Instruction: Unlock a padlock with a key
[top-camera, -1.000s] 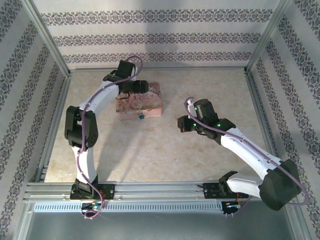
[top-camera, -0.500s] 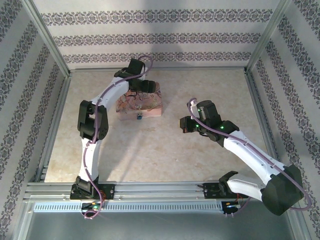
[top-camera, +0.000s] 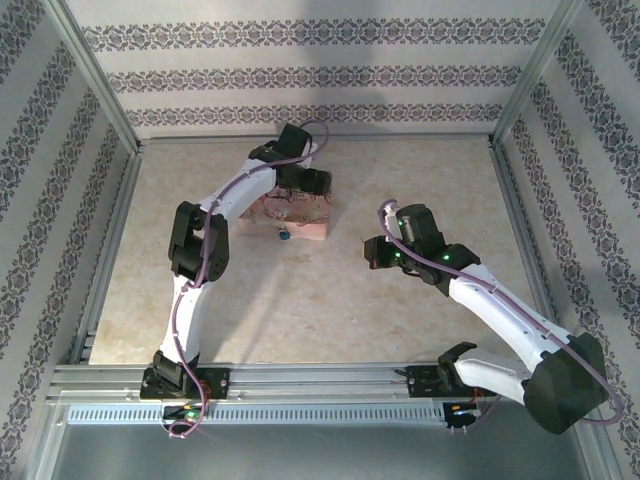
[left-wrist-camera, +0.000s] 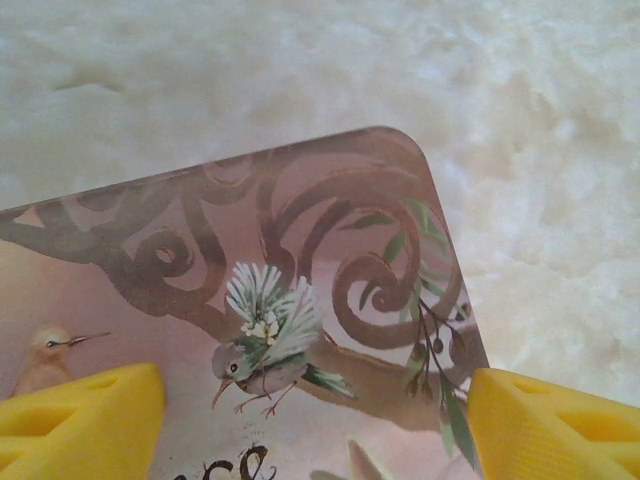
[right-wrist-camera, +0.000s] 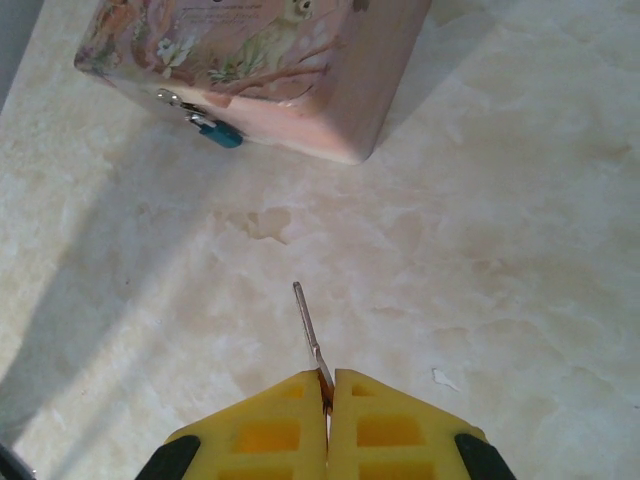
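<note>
Tiny stiff key (right-wrist-camera: 308, 335) pinched at head end in right fingers (right-wrist-camera: 270, 430), blade free, likely slippery; small light padlock (right-wrist-camera: 215, 130) on tin (left-wrist-camera: 300, 250) front, left fingers (left-wrist-camera: 80, 420) apart over tin corner.

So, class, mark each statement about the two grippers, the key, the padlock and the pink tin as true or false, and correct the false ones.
1. The right gripper is shut on the key, whose blade sticks out ahead of the fingers. True.
2. The padlock lies loose on the table, far from the pink tin. False: it hangs against the tin's front wall.
3. The left gripper is shut tight. False: its fingers stand apart over the tin's lid.
4. The key's tip is inside the padlock. False: bare table lies between them.
5. A bird is painted on the tin's lid. True.
</note>
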